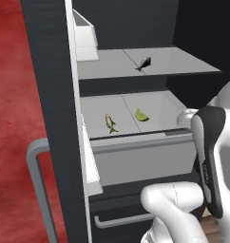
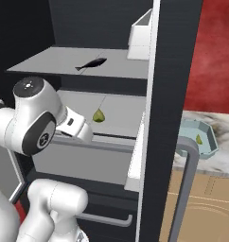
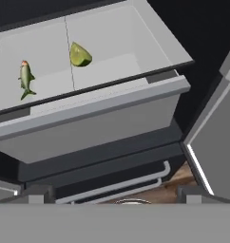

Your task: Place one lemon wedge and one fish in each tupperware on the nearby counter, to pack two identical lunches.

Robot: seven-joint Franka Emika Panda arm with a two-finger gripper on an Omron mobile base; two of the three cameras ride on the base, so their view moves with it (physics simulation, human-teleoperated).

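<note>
- Grey gripper (image 3: 115, 197) tips stand wide apart at the bottom of the hand view, with nothing between them.
- Ahead of and above the gripper lies the grey fridge shelf (image 3: 136, 71), with a drawer front (image 3: 88, 128) just below its edge.
- Nearest ahead on that shelf sits the lemon wedge (image 3: 80, 55), yellow-green, rind curved, cut face up; the fish (image 3: 25, 77) lies farther left, slim, greenish-silver with a reddish head.
- A second fish (image 1: 143, 63), dark, rests on the upper shelf (image 1: 183, 64), well above the gripper.
- Far right of the gripper, past the fridge door (image 2: 166, 118), the pale blue tupperware (image 2: 207, 137) sits on the marbled tabletop (image 2: 220, 160); it seems to hold a small wedge (image 2: 199, 139) already.
- Judged step: reaching in for a shelf item. Best to clear the drawer front, come down over the piece, and close across its narrow width.
</note>
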